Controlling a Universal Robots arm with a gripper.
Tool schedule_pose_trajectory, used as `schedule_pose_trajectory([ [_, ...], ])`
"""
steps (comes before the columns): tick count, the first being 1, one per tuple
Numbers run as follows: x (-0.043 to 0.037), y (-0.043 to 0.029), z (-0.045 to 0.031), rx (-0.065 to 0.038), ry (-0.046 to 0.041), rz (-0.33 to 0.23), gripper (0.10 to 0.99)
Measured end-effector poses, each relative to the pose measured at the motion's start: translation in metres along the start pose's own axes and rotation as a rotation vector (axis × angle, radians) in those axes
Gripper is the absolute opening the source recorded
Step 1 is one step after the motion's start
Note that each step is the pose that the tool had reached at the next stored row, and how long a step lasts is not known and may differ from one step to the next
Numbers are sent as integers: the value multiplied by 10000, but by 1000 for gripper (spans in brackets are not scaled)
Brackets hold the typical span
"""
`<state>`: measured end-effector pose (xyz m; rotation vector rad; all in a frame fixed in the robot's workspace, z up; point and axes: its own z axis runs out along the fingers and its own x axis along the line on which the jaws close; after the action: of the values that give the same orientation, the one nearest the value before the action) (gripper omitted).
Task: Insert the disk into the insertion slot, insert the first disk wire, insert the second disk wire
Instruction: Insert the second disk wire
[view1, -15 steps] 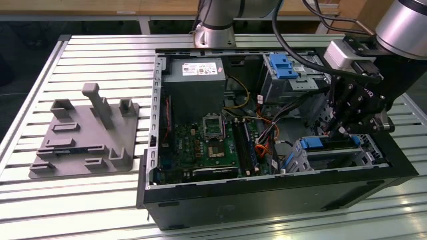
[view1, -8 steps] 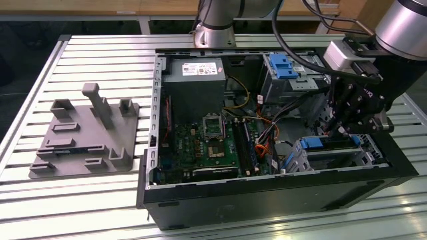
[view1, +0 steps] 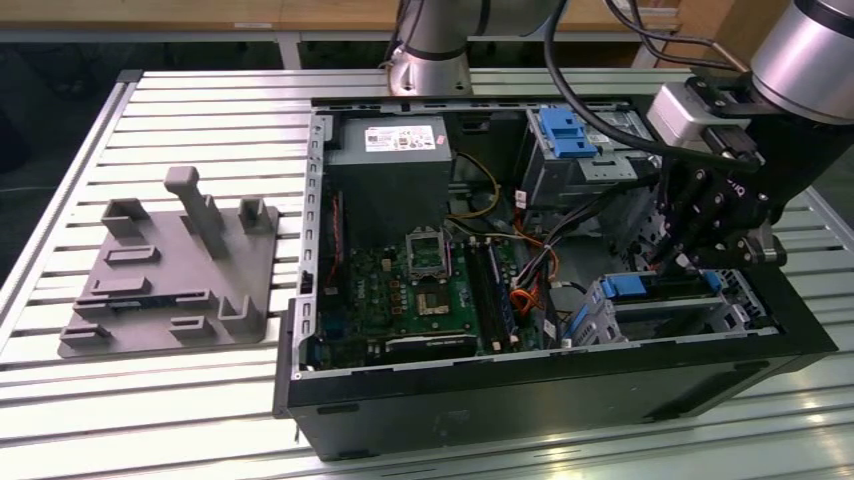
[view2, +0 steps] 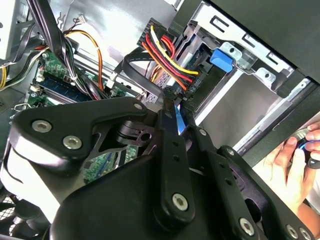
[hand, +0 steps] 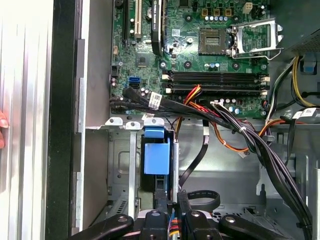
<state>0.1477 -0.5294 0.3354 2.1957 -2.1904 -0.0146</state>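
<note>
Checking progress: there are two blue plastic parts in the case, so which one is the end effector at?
The blue carrier of the disk in the insertion slot, directly under the end effector; the other blue clip tops the grey cage further back.

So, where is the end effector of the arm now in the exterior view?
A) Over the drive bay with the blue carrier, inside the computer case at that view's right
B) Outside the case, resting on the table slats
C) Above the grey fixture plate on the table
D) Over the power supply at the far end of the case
A: in the exterior view the end effector hangs just above the blue carrier in the insertion slot, inside the open computer case.
</note>
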Motion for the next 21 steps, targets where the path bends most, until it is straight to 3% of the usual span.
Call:
schedule_pose_trajectory([
  [8, 2, 4, 1, 6, 0, -24, 200],
  [15, 3, 9, 2, 37, 17, -464, 200],
  [21, 7, 15, 4, 80, 19, -524, 200],
])
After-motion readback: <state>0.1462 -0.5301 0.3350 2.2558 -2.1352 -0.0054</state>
